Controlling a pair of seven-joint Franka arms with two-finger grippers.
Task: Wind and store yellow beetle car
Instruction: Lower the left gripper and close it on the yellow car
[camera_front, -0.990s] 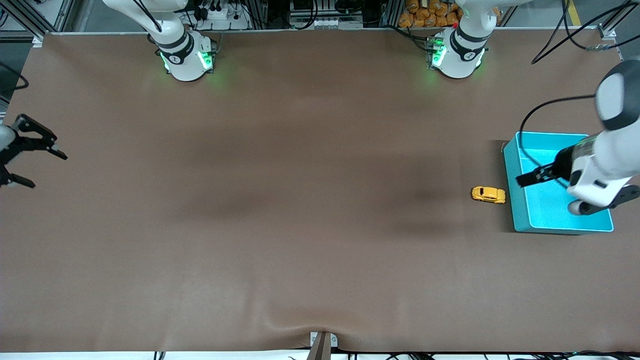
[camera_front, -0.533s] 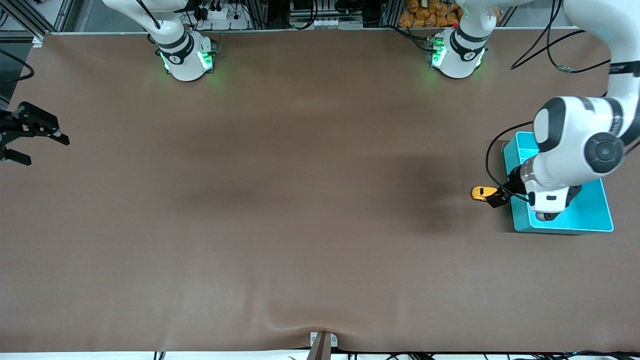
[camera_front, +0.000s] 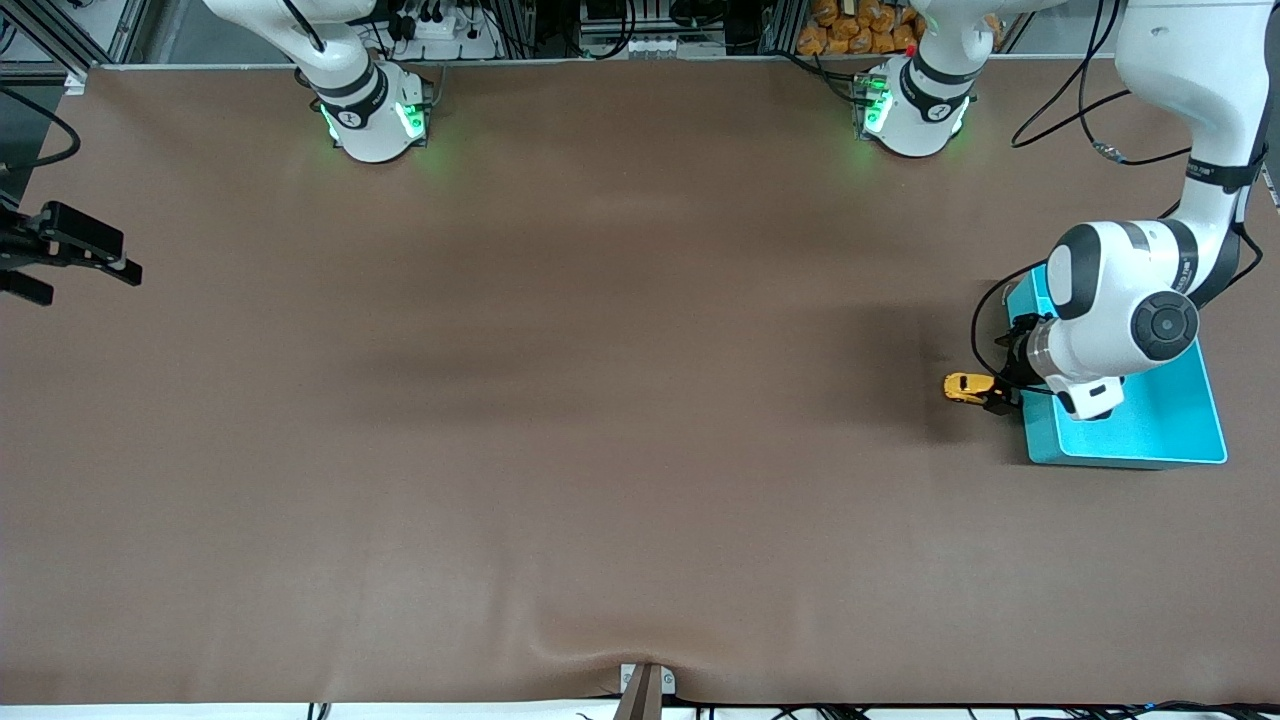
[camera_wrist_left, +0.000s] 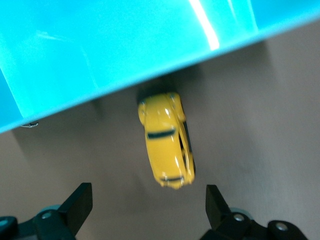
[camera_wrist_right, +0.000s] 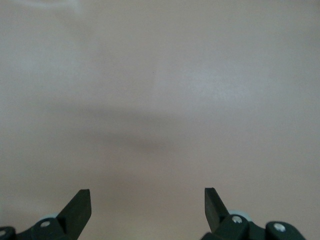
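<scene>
The yellow beetle car (camera_front: 966, 387) stands on the brown table, just beside the teal bin (camera_front: 1130, 455) on its side toward the right arm's end. In the left wrist view the car (camera_wrist_left: 166, 145) lies lengthwise, one end close to the bin's wall (camera_wrist_left: 100, 55). My left gripper (camera_front: 998, 398) is low over the car's bin-side end; it is open (camera_wrist_left: 148, 206), and its fingers are wide apart and clear of the car. My right gripper (camera_front: 85, 280) is open and empty (camera_wrist_right: 147, 206) over bare table at the right arm's end.
The left arm's wrist and forearm (camera_front: 1120, 310) hang over the bin and hide much of its inside. Cables (camera_front: 985, 320) trail from the wrist beside the car. The arm bases (camera_front: 370, 110) stand along the table's farther edge.
My left gripper has swung from over the bin to low over the car. My right gripper has shifted and turned a little at the table's end. The car has not moved.
</scene>
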